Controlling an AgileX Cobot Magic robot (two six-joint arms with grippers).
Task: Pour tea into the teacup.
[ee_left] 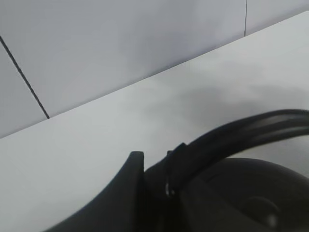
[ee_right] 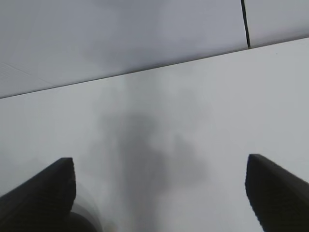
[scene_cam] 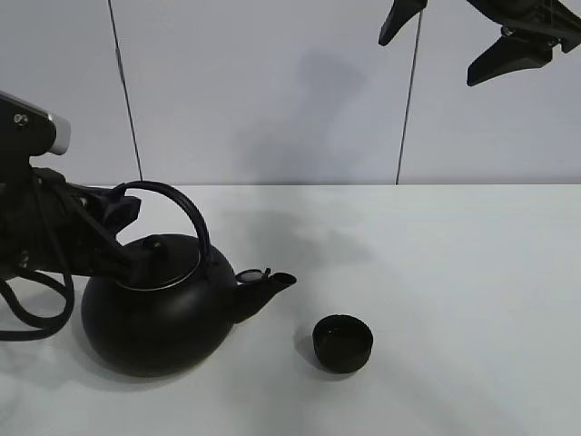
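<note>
White tabletop fills the scene, with pale grey wall panels behind it, split by thin dark seams. Over on the left side sits the big round matte-black kettle, upright on the table, its short spout aimed toward the middle. And look at the black left gripper: it's right at the rear end of the kettle's arched black handle, and the left wrist view shows the fingers clamped tight onto that handle. Just beyond the spout, near but not touching the kettle, stands the small round matte-black handleless teacup, upright on the table with its mouth facing up. What's inside it can't be made out. Up at the top right, the black right gripper hangs high above the table, fingers spread wide apart, holding nothing at all.
</note>
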